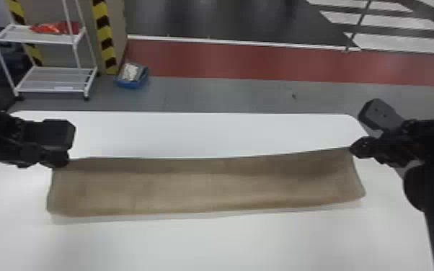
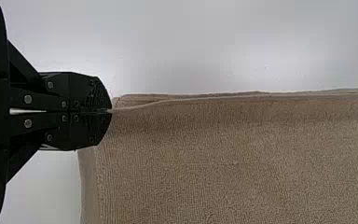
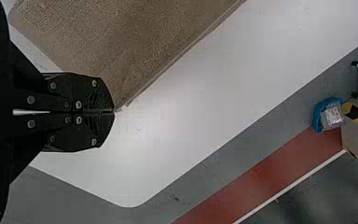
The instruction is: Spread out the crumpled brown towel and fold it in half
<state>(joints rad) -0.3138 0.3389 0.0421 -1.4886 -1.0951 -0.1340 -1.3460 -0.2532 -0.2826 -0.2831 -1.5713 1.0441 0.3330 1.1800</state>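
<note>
Left claw (image 2: 111, 111) is pinching the towel (image 1: 205, 187) at one far corner; right claw (image 3: 114, 111) is pinching the other, both sets of fingers closing on cloth. The towel is spanning the gap between claws over the table (image 1: 209, 133), its body sloping from them toward the robot. Whether the near edge is touching down: yes. Handling, judged — cloth is looking light, soft, textured, not slippery, likely to be sagging mid-span if claws are drifting together. Best hold: the corners — where both claws are gripping, catching all layers.
</note>
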